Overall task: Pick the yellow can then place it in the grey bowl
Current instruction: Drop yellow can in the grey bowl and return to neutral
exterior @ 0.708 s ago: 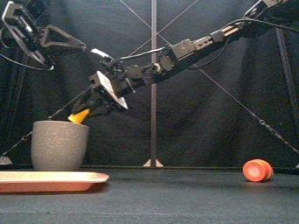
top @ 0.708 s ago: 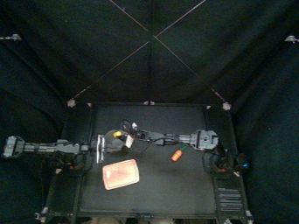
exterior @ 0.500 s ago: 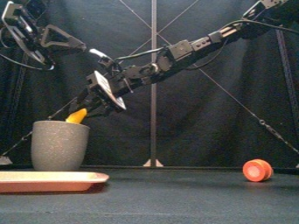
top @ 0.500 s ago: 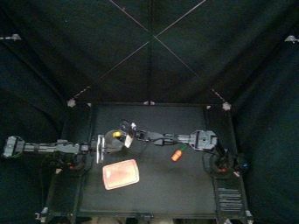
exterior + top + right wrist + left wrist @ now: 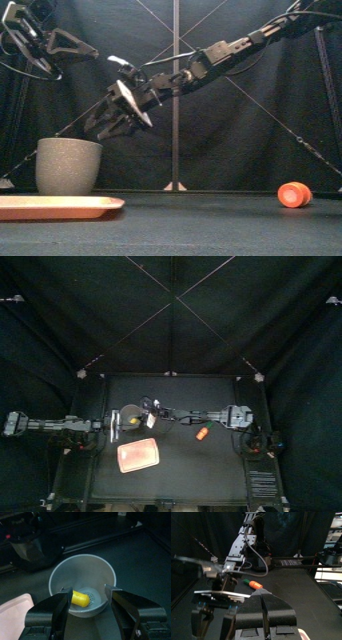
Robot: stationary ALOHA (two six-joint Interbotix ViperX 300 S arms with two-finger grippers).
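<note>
The yellow can [image 5: 81, 599] lies on its side at the bottom of the tall grey speckled cup [image 5: 84, 564], free of any grip. My right gripper [image 5: 88, 591] hangs open just above the cup's mouth, with nothing between its jaws. In the front view the cup [image 5: 68, 166] stands at the left and the right gripper [image 5: 106, 119] is a little above its rim; the can is hidden inside. From the top, the cup [image 5: 131, 417] sits left of centre under the right gripper [image 5: 142, 413]. My left gripper [image 5: 43, 45] rests high at the left, shut.
A flat pink tray [image 5: 138, 455] lies in front of the cup, near the table's front; in the front view the tray [image 5: 54, 206] is low at the left. An orange toy [image 5: 202, 433] lies to the right of centre, apart from both arms.
The right gripper held the yellow can at the cup's rim; its jaws have opened and the can has dropped into the cup. The left arm has not moved.
</note>
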